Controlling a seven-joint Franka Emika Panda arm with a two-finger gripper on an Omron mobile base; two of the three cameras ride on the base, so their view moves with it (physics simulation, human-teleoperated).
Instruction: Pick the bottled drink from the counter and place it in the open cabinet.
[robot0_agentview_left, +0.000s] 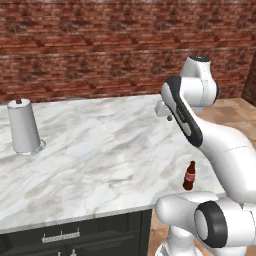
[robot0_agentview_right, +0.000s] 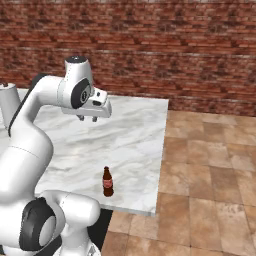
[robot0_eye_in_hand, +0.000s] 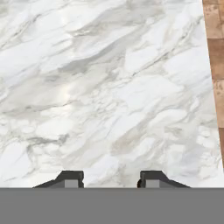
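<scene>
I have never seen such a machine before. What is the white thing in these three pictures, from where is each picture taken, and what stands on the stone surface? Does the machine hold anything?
The white thing with dark joints is a robot arm in a rendered kitchen. Two pictures come from cameras on its base, behind the arm, one to its left and one to its right, so they show one scene from two sides. The third comes from a camera on the hand, looking down past the two dark fingertips.

The broad white-and-grey marble counter carries a small dark-brown bottle with a red label, upright near the counter's corner, and a tall white paper-towel roll far from it. A red brick wall stands behind.

The two-finger gripper hangs above the counter, open and holding nothing.
</scene>
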